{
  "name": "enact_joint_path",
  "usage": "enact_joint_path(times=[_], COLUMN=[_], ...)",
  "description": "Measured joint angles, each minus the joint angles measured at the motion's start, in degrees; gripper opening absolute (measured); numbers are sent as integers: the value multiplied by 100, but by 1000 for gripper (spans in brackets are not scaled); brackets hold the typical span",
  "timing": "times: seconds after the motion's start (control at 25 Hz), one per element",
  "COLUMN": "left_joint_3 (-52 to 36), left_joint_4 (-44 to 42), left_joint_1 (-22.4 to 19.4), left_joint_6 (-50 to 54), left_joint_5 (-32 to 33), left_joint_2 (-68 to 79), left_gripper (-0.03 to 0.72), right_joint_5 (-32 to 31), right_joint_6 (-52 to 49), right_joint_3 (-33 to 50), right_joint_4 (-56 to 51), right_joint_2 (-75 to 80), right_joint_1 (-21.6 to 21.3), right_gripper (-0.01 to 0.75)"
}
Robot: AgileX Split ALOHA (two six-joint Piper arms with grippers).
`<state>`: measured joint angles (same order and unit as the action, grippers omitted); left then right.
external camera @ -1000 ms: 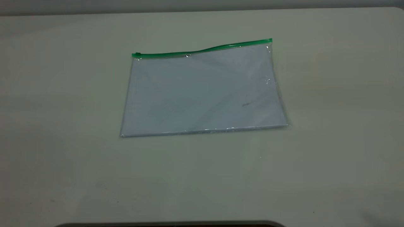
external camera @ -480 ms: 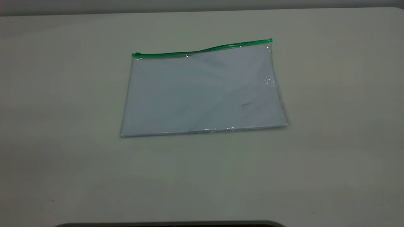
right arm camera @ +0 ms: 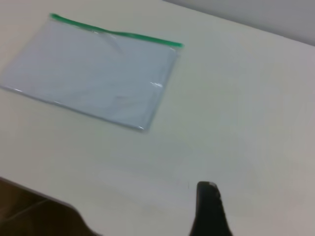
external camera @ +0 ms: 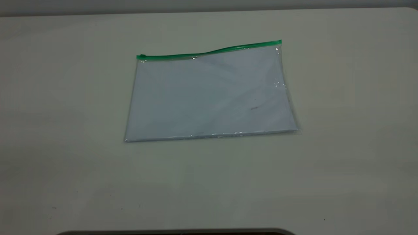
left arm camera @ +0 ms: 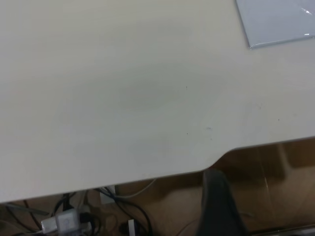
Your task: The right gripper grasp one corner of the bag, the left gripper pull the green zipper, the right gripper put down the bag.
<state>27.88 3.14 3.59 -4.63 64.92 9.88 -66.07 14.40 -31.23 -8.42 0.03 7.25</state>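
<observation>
The bag (external camera: 210, 94), a clear flat pouch with white paper inside, lies flat on the table. The green zipper (external camera: 209, 52) runs along its far long edge, with the small slider tab (external camera: 142, 56) at the left end. Neither gripper shows in the exterior view. A black part of my left gripper (left arm camera: 216, 201) sits past the table's near edge, far from the one bag corner (left arm camera: 275, 22) in that view. A black part of my right gripper (right arm camera: 209, 209) hangs over bare table, well away from the bag (right arm camera: 93, 73) and its zipper (right arm camera: 115, 33).
The pale table (external camera: 343, 98) surrounds the bag on all sides. Its near edge has a curved cutout (left arm camera: 216, 160). Cables and a plug (left arm camera: 64, 221) lie on the floor below the edge.
</observation>
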Motion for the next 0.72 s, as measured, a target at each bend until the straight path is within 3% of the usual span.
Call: enact_joint_path(times=[0.72], left_joint_3=[-4], left_joint_4=[0], left_joint_1=[0], left_joint_6=[0], left_joint_5=[0], left_joint_2=[0], left_gripper=[550], right_joint_5=[66], right_joint_6=[-50], right_joint_3=[352], right_joint_4=[116], right_joint_2=[-98], right_joint_1=[0], right_gripper=[564])
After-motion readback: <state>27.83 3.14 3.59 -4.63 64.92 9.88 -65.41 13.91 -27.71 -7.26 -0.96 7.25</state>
